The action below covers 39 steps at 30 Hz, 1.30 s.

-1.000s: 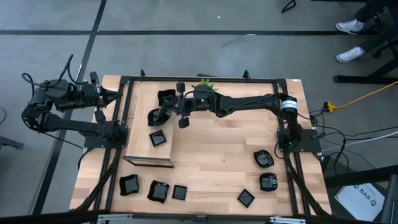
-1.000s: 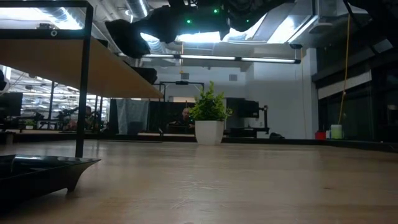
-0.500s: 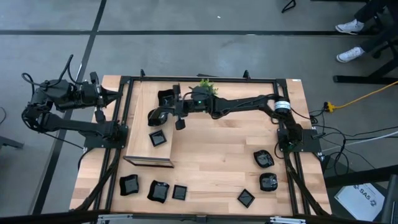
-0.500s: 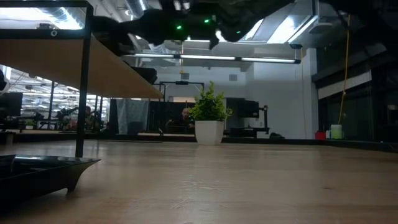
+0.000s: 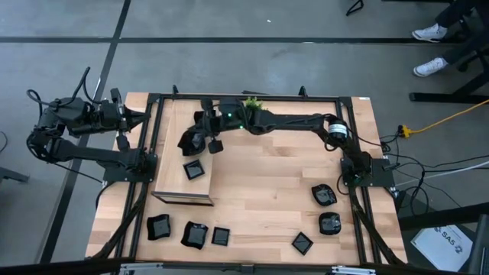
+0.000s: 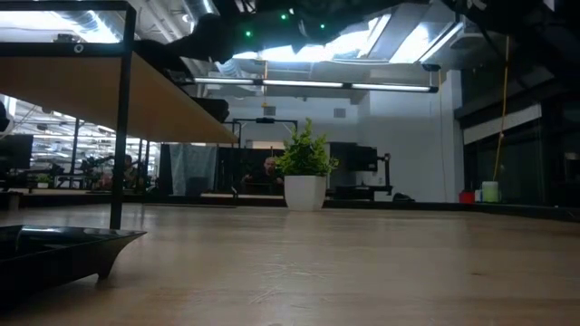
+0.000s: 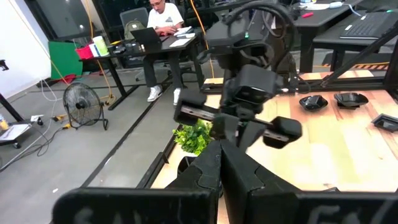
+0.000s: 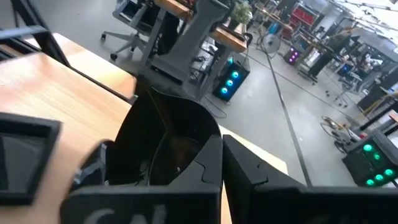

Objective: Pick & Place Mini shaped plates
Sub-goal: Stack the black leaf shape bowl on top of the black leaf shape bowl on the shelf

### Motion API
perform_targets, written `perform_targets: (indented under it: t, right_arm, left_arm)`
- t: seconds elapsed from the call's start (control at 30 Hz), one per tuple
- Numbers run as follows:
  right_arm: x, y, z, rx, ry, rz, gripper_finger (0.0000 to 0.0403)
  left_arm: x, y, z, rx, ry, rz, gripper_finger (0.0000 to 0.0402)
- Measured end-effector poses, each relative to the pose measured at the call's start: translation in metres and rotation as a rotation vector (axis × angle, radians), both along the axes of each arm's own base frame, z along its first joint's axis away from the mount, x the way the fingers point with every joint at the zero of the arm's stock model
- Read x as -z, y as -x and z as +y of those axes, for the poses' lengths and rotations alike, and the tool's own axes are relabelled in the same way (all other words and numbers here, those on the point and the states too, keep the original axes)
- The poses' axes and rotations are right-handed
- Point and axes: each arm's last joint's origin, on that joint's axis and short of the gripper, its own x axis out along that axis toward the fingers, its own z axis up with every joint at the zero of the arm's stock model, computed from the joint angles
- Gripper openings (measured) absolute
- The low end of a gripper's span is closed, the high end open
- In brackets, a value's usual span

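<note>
Up top, the right gripper (image 5: 200, 140) reaches across to the raised wooden shelf (image 5: 174, 172), fingers pressed together, a black plate held by its rim, with black mini shaped plates (image 5: 195, 169) on the shelf under and beside it. Potted plant (image 5: 252, 102) sits at the far table edge just behind the arm. More plates lie along the near edge (image 5: 191, 234) and near the right side (image 5: 324, 195); the middle of the table (image 5: 267, 191) is bare wood. Left gripper (image 5: 142, 117) waits off the left edge, fingers pressed together.

Bright, even overhead light w/ ceiling strips (image 6: 308, 85) glaring above the potted plant (image 6: 305, 167); wrist views soft, blurred up close.
</note>
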Motion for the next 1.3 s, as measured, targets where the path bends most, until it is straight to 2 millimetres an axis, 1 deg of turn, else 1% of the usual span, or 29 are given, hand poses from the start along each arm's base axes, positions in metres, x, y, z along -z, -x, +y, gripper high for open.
perform_targets:
  t: [0.2, 0.37, 0.5, 0.7, 0.77, 0.9, 1.07, 1.2, 1.3]
  right_arm:
    - [0.005, 0.003, -0.009, 0.019, -0.010, 0.051, 0.0005]
    - [0.008, 0.003, -0.009, 0.021, -0.022, 0.085, 0.0012]
    - [0.006, 0.004, -0.009, 0.024, -0.036, 0.083, 0.0035]
    - [0.004, 0.004, -0.010, 0.027, -0.043, 0.083, 0.0080]
    - [-0.002, 0.005, -0.010, 0.027, -0.044, 0.089, 0.0095]
    - [-0.019, 0.008, -0.009, 0.027, -0.051, 0.130, 0.0117]
    - [-0.047, 0.019, -0.005, -0.023, -0.086, 0.228, 0.0128]
    - [-0.062, 0.030, 0.007, -0.051, -0.174, 0.336, 0.0129]
    - [-0.065, 0.038, 0.021, -0.074, -0.233, 0.421, 0.0129]
  left_arm:
    - [0.000, 0.000, 0.000, 0.000, 0.000, 0.000, 0.0004]
    - [0.000, 0.000, 0.000, 0.000, 0.000, 0.000, 0.0004]
    - [0.000, 0.000, 0.000, 0.000, 0.000, 0.000, 0.0004]
    - [0.000, 0.000, 0.000, 0.000, 0.000, 0.000, 0.0004]
    - [0.000, 0.000, 0.000, 0.000, 0.000, 0.000, 0.0004]
    - [0.000, 0.000, 0.000, 0.000, 0.000, 0.000, 0.0004]
    - [0.000, 0.000, 0.000, 0.000, 0.000, 0.000, 0.0004]
    - [0.000, 0.000, 0.000, 0.000, 0.000, 0.001, 0.0004]
    - [0.000, 0.000, 0.000, 0.000, 0.000, 0.000, 0.0004]
